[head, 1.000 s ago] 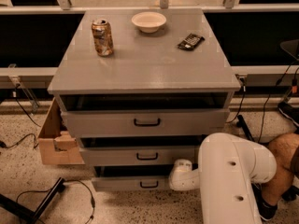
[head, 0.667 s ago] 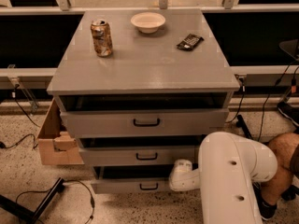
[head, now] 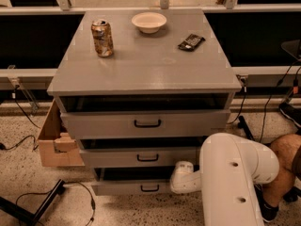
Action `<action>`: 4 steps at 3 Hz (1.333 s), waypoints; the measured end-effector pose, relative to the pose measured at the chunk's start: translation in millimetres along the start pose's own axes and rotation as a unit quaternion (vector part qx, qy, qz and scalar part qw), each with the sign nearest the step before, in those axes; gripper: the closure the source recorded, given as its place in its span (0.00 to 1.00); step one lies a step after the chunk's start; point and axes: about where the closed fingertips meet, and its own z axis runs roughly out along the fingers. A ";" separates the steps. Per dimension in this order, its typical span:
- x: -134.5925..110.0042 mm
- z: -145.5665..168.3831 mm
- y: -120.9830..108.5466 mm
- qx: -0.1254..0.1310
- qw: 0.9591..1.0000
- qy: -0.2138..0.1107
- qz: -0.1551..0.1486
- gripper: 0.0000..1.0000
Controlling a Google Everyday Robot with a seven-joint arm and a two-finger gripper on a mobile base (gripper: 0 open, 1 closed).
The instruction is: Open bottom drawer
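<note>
The grey cabinet (head: 141,65) has three drawers, each with a black loop handle. The bottom drawer (head: 127,188) is the lowest one, with its handle (head: 149,188) at the middle of its front. It stands pulled out a little, and a dark gap shows above its front. My white arm (head: 230,182) comes in from the lower right. My gripper (head: 180,171) is at the right part of the bottom drawer, by the front's top edge and just under the middle drawer (head: 141,157).
On the cabinet top stand a can (head: 102,37), a white bowl (head: 148,21) and a dark wrapped bar (head: 191,42). A cardboard box (head: 55,145) sits on the floor at the left. Cables and a black stand (head: 33,206) lie at the lower left, and a person's knee (head: 288,150) is at the right.
The bottom drawer's front seems about as far out as before. The arm and the things on the cabinet top have hardly moved.
</note>
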 end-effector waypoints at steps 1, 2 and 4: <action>0.0 -0.2 0.0 0.000 1.000 0.000 0.000 0.59; 0.1 0.6 1.3 -0.001 1.000 0.000 0.000 0.36; 0.1 -0.3 1.1 -0.001 1.000 0.000 0.000 0.00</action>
